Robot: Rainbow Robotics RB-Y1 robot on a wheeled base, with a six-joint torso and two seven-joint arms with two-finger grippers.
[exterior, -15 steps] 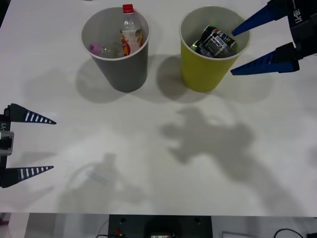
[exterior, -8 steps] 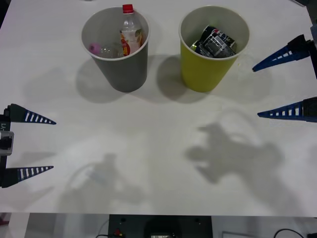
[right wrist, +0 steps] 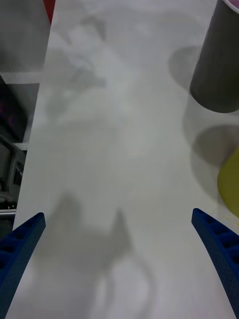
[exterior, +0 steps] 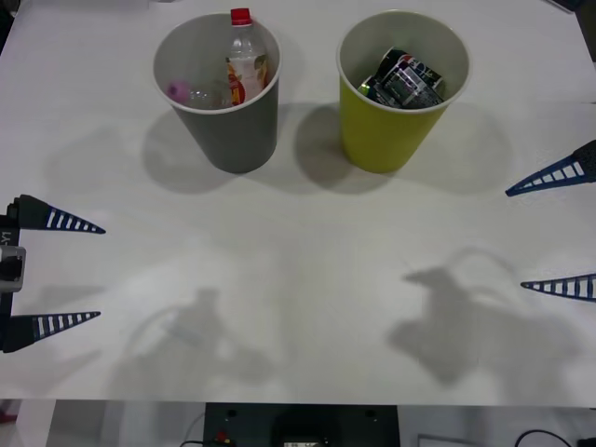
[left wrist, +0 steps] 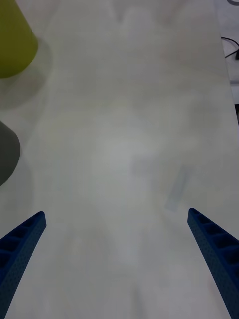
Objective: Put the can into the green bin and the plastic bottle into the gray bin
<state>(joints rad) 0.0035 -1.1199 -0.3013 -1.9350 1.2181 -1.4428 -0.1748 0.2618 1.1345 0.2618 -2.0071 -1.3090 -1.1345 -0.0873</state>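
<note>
The can, dark with white and green markings, lies crumpled inside the green bin, leaning against its pale gray inner wall. Just to the left of that bin stands the gray bin, and in it the plastic bottle stands nearly upright, its red cap rising above the white rim. Beside it in the same bin lies a clear bottle with a pink cap, low against the wall. The two bins stand near each other but apart, at the far part of the white bench.

The right pincer hovers at the right edge of the bench, nearer to the robot than the green bin and well apart from it and from the can; its two blue ribbed fingers are spread wide with nothing between them. In the right wrist view the pincer looks across bare bench, with the gray bin and a sliver of the green bin off to one side.

The left pincer waits at the left edge of the bench, fingers likewise spread wide and empty, well apart from the gray bin and the bottle. Its wrist view shows the pincer over bare bench, the green bin and the gray bin at the edge.
</note>
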